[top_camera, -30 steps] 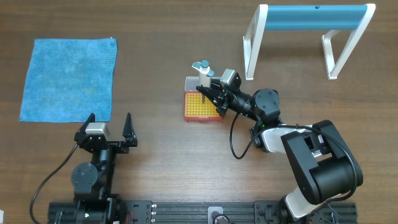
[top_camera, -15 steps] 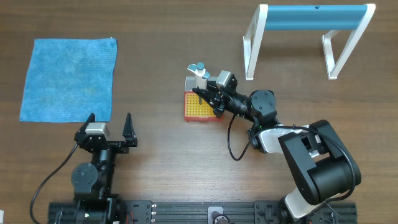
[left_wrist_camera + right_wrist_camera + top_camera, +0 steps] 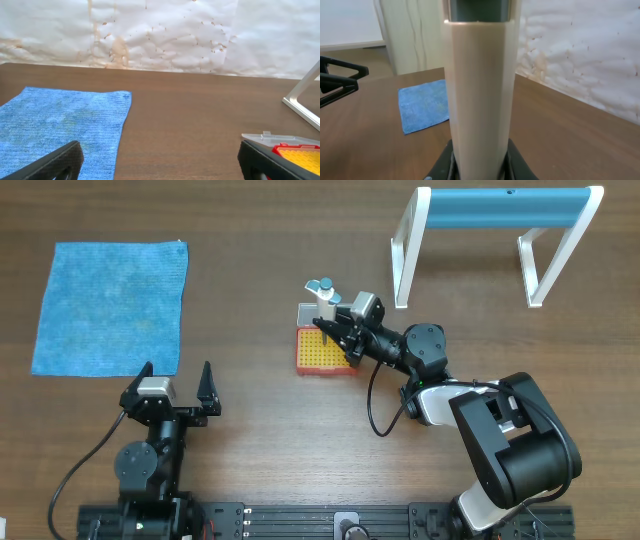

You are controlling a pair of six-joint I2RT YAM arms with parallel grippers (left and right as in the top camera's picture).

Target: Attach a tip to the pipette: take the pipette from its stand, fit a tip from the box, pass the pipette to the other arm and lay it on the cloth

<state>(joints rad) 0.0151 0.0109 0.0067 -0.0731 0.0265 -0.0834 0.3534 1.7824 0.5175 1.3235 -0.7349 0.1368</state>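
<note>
My right gripper [image 3: 337,330] is shut on the white pipette [image 3: 325,300], whose blue-capped top points away from the arm. It holds the pipette upright-tilted over the far edge of the tip box [image 3: 322,352], a red box with a yellow grid. In the right wrist view the pipette's pale body [image 3: 480,95] rises between my fingers. The blue cloth [image 3: 110,308] lies flat at the far left. My left gripper [image 3: 178,383] rests open near its base, just below the cloth, with nothing between its fingers [image 3: 62,159].
The white stand with a blue top bar [image 3: 500,210] is at the far right, its leg [image 3: 304,97] showing in the left wrist view. A clear lid [image 3: 307,311] lies behind the tip box [image 3: 300,152]. Bare wooden table lies between cloth and box.
My right gripper with the pipette has shifted slightly to the left over the tip box, then eased back a little. The left arm has stayed still.
</note>
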